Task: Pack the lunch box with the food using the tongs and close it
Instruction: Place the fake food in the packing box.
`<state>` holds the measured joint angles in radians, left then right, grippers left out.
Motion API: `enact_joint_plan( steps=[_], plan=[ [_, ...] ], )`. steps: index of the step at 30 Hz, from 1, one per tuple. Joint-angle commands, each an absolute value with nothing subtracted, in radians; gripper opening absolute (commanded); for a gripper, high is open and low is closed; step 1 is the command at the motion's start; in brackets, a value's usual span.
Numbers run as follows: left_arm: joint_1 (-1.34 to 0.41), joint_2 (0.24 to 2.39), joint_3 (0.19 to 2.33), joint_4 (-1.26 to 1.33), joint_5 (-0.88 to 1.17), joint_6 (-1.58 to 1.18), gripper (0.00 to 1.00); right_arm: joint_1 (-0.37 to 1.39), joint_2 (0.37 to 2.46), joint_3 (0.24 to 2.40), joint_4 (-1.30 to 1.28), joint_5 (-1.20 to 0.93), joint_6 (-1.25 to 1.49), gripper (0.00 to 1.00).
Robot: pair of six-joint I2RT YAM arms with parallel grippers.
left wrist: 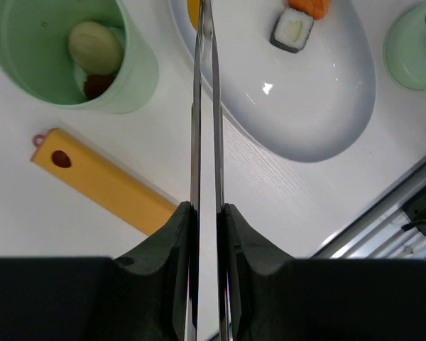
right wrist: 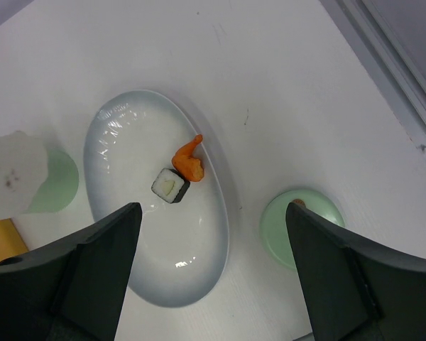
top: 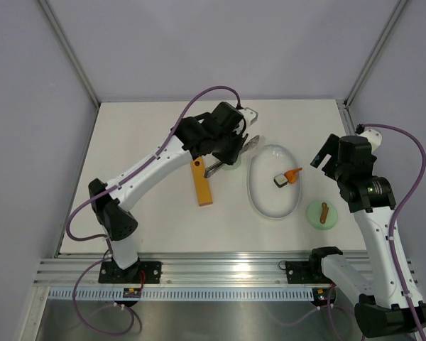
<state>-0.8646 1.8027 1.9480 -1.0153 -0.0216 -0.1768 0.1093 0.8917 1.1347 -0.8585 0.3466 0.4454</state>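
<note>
Pale mint-green plastic: lunch box (left wrist: 138, 77), upper left of the left wrist view, upright and open-topped. It holds a white rice ball (left wrist: 95, 45) and, under it, a brown sausage (left wrist: 94, 86). It sits just beside the plate, which keeps each carry short.

Orange block (left wrist: 103, 181), long and rectangular, lies flat on the table (left wrist: 71, 234) below the lunch box at the left. It is apart from the box and is not one of the food pieces.

Grey metal tongs (left wrist: 197, 128) run up the centre of the frame, the two arms pressed almost together. The left gripper (left wrist: 206, 213) is clamped on them low down, so its squeeze works the tips. The tips leave the top edge by the plate rim, beside a sliver of orange. Whether they hold anything cannot be told.

White oval plate (left wrist: 319, 121), right of centre, carries the remaining food near its top end. The dark-and-white cube (left wrist: 292, 30) and the orange piece (left wrist: 311, 6) touch or nearly touch each other, so two pieces appear left to pack.

Round green lid (left wrist: 412, 53), far right edge, lies flat off the plate with its brown handle up, presumably parked for closing the box last.

Right gripper (right wrist: 211, 213) hangs above the bare table to the right of the plate with its jaws spread wide and nothing between them, on the lid's side.
</note>
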Motion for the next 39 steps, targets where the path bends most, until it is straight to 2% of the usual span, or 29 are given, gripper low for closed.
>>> enact_joint_plan(
  steps=[1,18,37,39],
  plan=[
    [-0.862,1.688,2.022,-1.038,-0.176,-0.075,0.00,0.106,0.888,1.146,-0.833,0.334,0.449,0.90],
    [-0.861,1.663,2.002,-1.071,-0.379,-0.006,0.00,0.106,0.873,1.141,-0.842,0.322,0.456,0.90],
    [-0.862,1.718,1.855,-1.006,-0.350,-0.037,0.00,0.106,0.877,1.144,-0.842,0.319,0.453,0.90],
    [-0.861,1.727,1.858,-1.008,-0.348,-0.040,0.06,0.106,0.880,1.147,-0.842,0.318,0.451,0.90]
  ],
)
